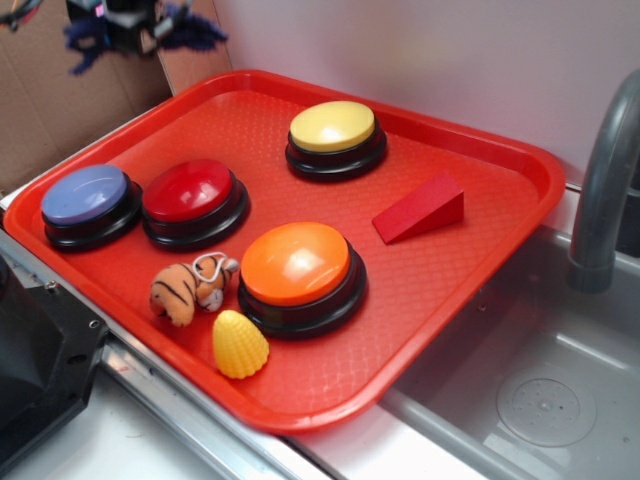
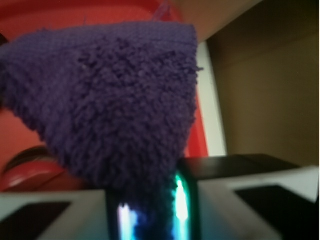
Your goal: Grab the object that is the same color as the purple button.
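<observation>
- Black end effector [image 1: 128, 25] sits high at the top left of the exterior view, above and behind the far left corner of the red plastic tray [image 1: 480, 240], clear of everything on it.
- It is clenched on the small fuzzy dark purple knitted cloth [image 1: 190, 30]; loose ends of the fabric stick out on both sides of it.
- Wrist view confirms: the cloth [image 2: 110, 100] fills most of the frame, its lower end pinched between the fingers [image 2: 182, 200] at the bottom edge.
- Colour match looks right: the cloth is close in hue to the round push button with lavender-blue dome and black base [image 1: 88, 200], which sits at the left end of the tray.
- Judgement: the grab itself appears done; the cloth is off the tray and in the air. The step in hand is holding it aloft.
- Next move, as I judge it: only to keep the pinch firm. The cloth is soft and hangs loose, so a slackened grip could let it slip out.
- Count on the tray:
  - four dome buttons: one lavender-blue, one red [image 1: 192, 195], one yellow [image 1: 335, 135], one orange [image 1: 298, 270]
  - one red wedge block [image 1: 420, 208]
  - one small striped tiger plush [image 1: 190, 288]
  - one yellow toy seashell
- Count off the tray: one purple cloth, one grey faucet [image 1: 605, 180] over the sink [image 1: 520, 400] at right.
</observation>
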Controlling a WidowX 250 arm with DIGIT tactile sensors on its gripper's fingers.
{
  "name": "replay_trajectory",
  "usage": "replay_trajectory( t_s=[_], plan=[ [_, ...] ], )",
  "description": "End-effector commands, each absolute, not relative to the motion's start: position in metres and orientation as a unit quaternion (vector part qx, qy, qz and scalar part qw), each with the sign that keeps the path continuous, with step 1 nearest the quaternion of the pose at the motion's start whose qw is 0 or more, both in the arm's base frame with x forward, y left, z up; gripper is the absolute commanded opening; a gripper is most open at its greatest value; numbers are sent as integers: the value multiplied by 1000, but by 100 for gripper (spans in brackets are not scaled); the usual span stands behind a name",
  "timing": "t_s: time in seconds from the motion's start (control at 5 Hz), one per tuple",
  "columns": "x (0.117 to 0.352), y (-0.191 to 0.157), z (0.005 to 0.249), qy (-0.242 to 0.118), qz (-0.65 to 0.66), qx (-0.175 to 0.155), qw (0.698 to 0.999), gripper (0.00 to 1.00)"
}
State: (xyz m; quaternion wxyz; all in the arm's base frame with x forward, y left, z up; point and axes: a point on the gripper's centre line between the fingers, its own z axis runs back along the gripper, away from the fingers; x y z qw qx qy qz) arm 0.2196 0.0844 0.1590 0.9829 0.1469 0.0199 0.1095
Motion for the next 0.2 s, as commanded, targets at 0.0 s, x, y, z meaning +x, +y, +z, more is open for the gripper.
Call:
replay_trajectory(
  t_s=[0.0],
  plan=[
    [205, 34, 227, -46, 21, 84, 995, 0]
  ],
)
